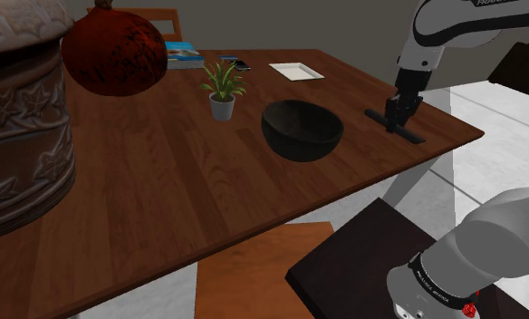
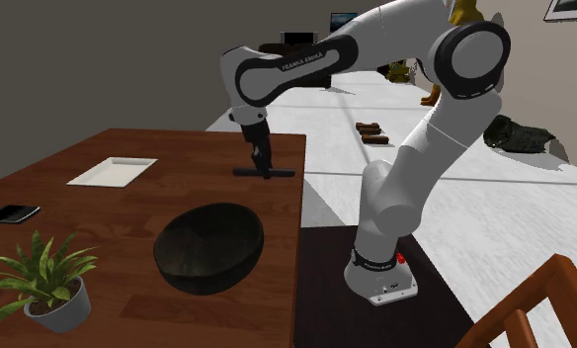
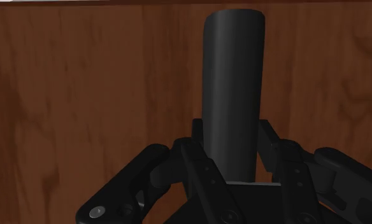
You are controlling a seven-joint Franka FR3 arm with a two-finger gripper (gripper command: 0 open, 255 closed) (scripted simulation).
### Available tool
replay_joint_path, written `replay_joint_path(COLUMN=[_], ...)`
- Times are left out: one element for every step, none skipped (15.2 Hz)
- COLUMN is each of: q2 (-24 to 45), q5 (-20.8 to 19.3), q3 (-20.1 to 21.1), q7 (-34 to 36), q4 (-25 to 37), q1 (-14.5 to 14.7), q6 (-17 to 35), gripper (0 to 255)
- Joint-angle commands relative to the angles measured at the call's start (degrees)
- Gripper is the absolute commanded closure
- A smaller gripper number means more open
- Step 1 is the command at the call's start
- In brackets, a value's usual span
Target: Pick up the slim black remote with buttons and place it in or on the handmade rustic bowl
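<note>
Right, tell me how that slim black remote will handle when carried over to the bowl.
The remote looks like a stiff, slim bar, so it probably won't sag. Its smooth, rounded face might slip under a light grip. The jaws clasp it near mid-length, so it should hang roughly level rather than tip.

Wooden table (image 1: 163, 181) with bowl (image 1: 302, 130), potted plant (image 1: 222, 91)

Wrist view: remote (image 3: 233, 76) near end hidden in gripper (image 3: 233, 143) clasp; buttons not discernible.
Shoulder view: carved vessel (image 1: 18, 136) cut by left edge; dark red round vase (image 1: 116, 50) cut by top edge (hides most of chair back (image 1: 168, 18) behind it).
Second exterior view: wooden chair (image 2: 538, 306) cut by lower right corner; framed picture (image 2: 573, 8) cut by top edge; dark bits on far floor (image 2: 370, 131) too small to name.
</note>
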Motion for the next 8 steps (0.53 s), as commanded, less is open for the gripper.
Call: replay_joint_path(q2=[-0.17, -0.26, -0.34, -0.4, -0.45, -0.48, -0.5, -0.51], q5=[0.14, 0.18, 0.22, 0.26, 0.3, 0.34, 0.39, 0.43], q3=[0.2, 0.27, 0.34, 0.4, 0.47, 0.53, 0.59, 0.65], q7=[0.03, 0.02, 0.0, -0.01, -0.03, -0.05, -0.07, -0.09], q4=[1.59, 2.29, 3.0, 3.72, 4.45, 5.19, 5.94, 6.7], q1=[0.08, 0.1, 0.12, 0.13, 0.15, 0.17, 0.19, 0.21], q6=[-1.79, -2.58, -3.37, -4.15, -4.93, -5.7, -6.47, -7.24], gripper=[255, 255, 255, 255, 255, 255, 255, 255])
